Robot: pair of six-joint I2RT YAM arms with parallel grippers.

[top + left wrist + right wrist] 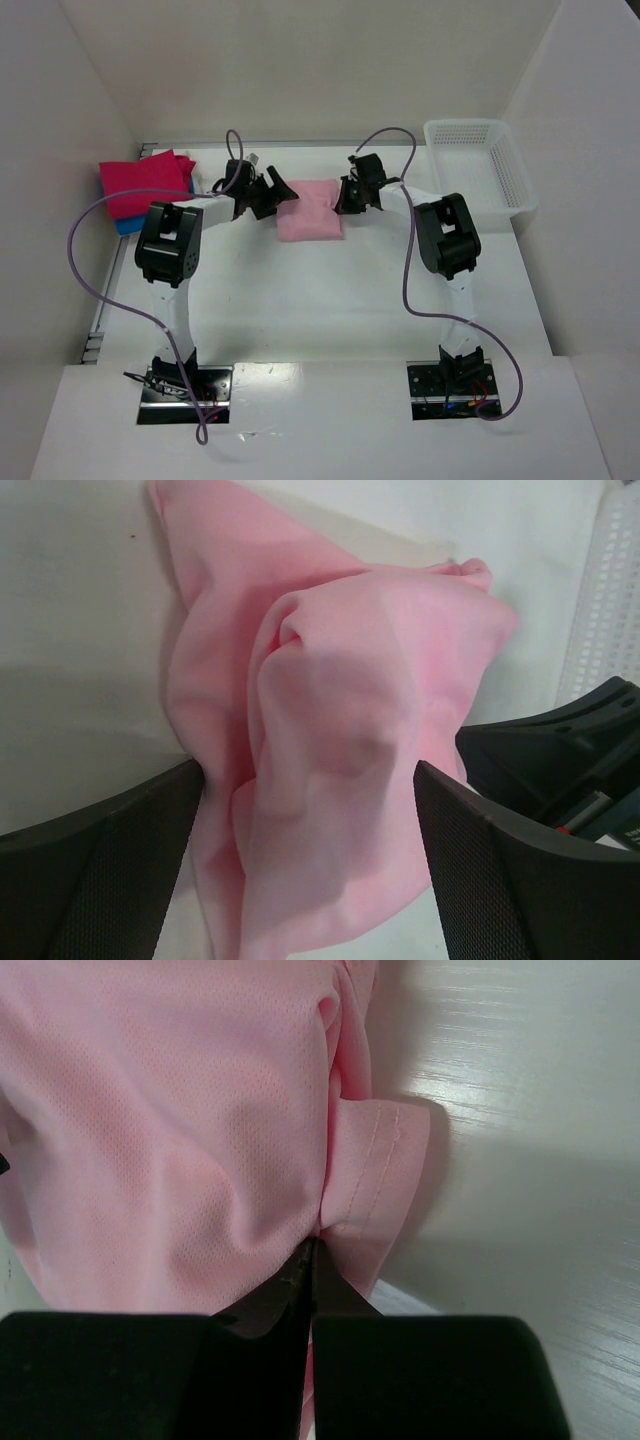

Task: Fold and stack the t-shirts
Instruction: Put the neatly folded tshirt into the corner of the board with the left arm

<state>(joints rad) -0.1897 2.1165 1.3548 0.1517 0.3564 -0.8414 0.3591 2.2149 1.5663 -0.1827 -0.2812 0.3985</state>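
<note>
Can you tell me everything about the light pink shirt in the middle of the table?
The light pink t-shirt is soft, finely meshed cloth, folded into a rumpled, puffy bundle with a stitched hem showing. It lies on the white table. The right pincer is shut on a fold at its edge; the left pincer stands open around its other side.
</note>
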